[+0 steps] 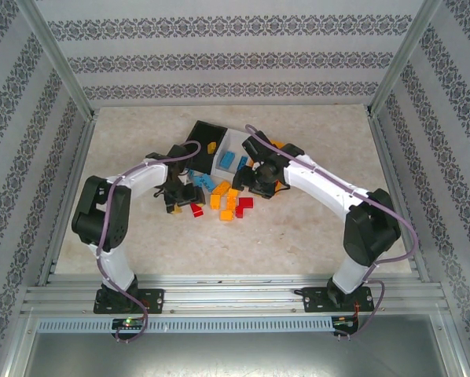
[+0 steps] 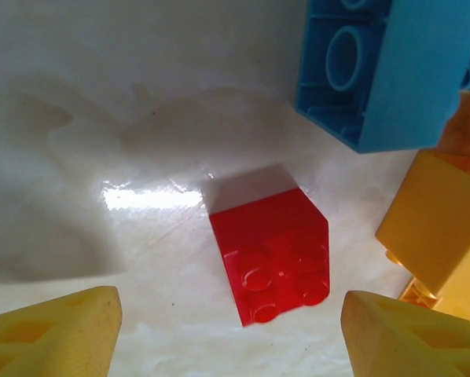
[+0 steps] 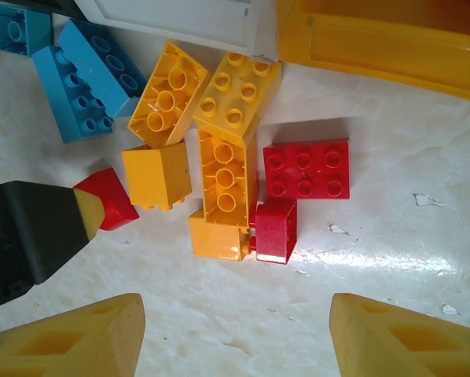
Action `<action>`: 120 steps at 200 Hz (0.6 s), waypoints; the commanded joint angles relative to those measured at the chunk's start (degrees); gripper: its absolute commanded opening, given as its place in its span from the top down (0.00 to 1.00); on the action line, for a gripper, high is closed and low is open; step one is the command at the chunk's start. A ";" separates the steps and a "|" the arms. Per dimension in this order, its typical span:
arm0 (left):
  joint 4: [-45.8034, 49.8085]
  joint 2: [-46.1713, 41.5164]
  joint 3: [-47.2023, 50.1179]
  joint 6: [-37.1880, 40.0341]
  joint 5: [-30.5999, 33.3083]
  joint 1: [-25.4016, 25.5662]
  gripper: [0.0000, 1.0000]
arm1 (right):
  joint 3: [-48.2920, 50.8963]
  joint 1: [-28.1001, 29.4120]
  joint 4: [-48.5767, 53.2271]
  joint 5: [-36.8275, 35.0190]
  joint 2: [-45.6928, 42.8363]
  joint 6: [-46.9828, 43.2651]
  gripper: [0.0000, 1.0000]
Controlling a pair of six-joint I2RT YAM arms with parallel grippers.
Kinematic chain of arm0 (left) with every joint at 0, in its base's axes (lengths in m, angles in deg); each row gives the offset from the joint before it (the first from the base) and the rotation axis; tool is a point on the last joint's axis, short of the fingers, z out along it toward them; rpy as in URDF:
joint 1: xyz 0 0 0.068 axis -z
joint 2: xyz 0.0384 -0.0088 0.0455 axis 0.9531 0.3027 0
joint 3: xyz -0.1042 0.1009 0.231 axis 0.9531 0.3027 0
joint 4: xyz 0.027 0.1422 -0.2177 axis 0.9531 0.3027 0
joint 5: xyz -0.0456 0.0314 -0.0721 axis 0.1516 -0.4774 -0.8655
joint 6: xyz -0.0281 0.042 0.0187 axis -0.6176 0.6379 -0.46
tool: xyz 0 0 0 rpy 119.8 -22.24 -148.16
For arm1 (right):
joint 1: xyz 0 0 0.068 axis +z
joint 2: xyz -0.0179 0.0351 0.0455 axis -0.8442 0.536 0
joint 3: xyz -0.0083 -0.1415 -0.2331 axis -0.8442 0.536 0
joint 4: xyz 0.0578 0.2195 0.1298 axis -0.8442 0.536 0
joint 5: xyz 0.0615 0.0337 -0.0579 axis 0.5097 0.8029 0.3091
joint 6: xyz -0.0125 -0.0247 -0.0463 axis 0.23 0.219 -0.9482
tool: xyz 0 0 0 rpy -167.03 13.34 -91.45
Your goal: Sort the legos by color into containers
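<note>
Now, left hand (image 2: 231, 318) apart over a red brick (image 2: 274, 251).
Fingers (image 2: 54, 334) spread and empty, low over the worktop (image 2: 78, 118), the brick flat between them; blue brick (image 2: 384, 71) and yellow brick (image 2: 431, 220) just beside. Right hand (image 3: 236, 314) spread and empty too, over the other legos (image 3: 219, 157) near the white bin (image 3: 188, 20) and orange bin (image 3: 376, 39). Probably risky: closing off-centre and squeezing the sloped brick out, or catching the yellow neighbour, then wrong colour in a bin.
</note>
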 commanded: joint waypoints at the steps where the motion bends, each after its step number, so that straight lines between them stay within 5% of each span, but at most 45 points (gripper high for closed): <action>1: -0.92 1.66 -1.18 -1.20 -0.03 0.86 0.25 | 0.89 0.03 0.69 -1.44 -1.88 0.25 0.36; 95: 1.01 5.82 -4.33 1.00 1.77 1.46 0.38 | 4.41 -0.46 0.01 -2.31 -5.23 1.02 0.36; 120: 1.61 5.90 -4.15 1.71 1.77 1.50 0.51 | 4.90 -0.44 -0.39 -2.42 -5.40 1.43 0.36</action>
